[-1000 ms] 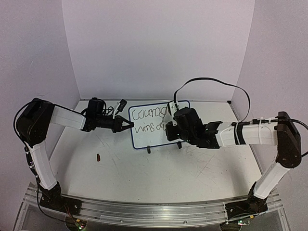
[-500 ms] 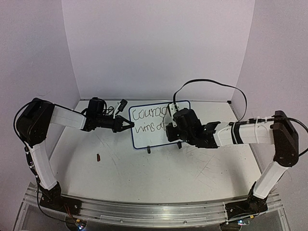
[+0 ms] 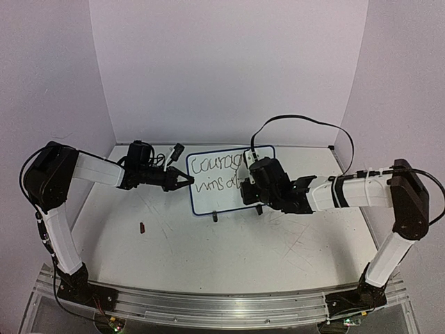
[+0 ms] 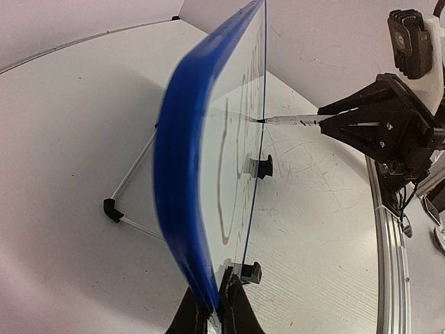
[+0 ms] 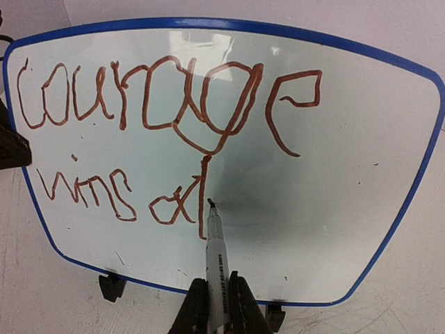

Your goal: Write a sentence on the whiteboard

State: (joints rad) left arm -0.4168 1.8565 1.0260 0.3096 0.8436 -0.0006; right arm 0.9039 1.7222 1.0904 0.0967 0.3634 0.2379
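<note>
- Whiteboard (image 5: pixel 334 209) stands upright on the table (image 3: pixel 229 257), at the far middle, between the two arms. Its writing face is turned to the near side.
- It has a thin blue rounded frame, and its two black clip feet (image 5: pixel 111 285) rest on the table surface.
- Left gripper (image 4: pixel 212 313): fingers pinched narrow on the board's left frame edge, gripping it. In the left wrist view the board is seen edge-on.
- Right gripper (image 5: pixel 215 306): clamped on a marker (image 5: pixel 214 254), which points up and away from the fingers toward the board face.
- The marker tip is at the board beside the middle of a vertical stroke, just right of the "a" on the lower line.
- Sentence (image 5: pixel 167 104) in red-brown loopy letters: "Courage" fills the upper line, and "wins al" sits below it on the left half. The lower right of the board is bare white.
- A small dark object (image 3: pixel 142 227) lies on the table to the near left, well apart from the board. It is too small to identify.
</note>
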